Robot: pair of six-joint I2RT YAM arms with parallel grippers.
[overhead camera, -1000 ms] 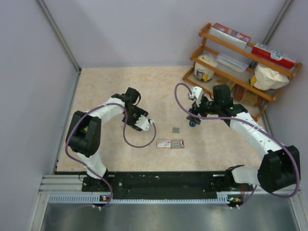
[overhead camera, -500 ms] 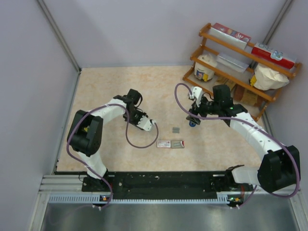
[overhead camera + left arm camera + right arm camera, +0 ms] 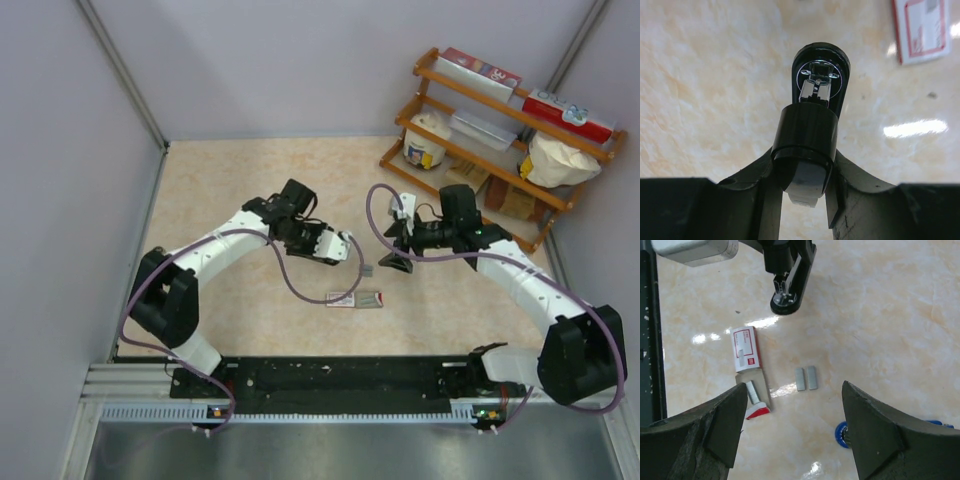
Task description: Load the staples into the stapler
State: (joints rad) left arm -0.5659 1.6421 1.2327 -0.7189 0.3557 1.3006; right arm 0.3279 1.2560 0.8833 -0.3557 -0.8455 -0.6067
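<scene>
two staple strips [image 3: 805,378] side by side, near open white box [image 3: 746,354]. left gripper [image 3: 805,175] jaws clamped on black stapler [image 3: 805,135]. right gripper [image 3: 794,389] jaws spread wide, near strips.

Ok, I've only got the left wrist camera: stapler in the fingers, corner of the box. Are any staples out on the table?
Observer: Yes, two loose strips lie side by side on the table, apart from the box.
Operator: Is the box open?
Observer: Yes, one end is open, and one more strip shows there.
Operator: And the other arm?
Observer: The right gripper is open and empty, close by the loose strips.
</scene>
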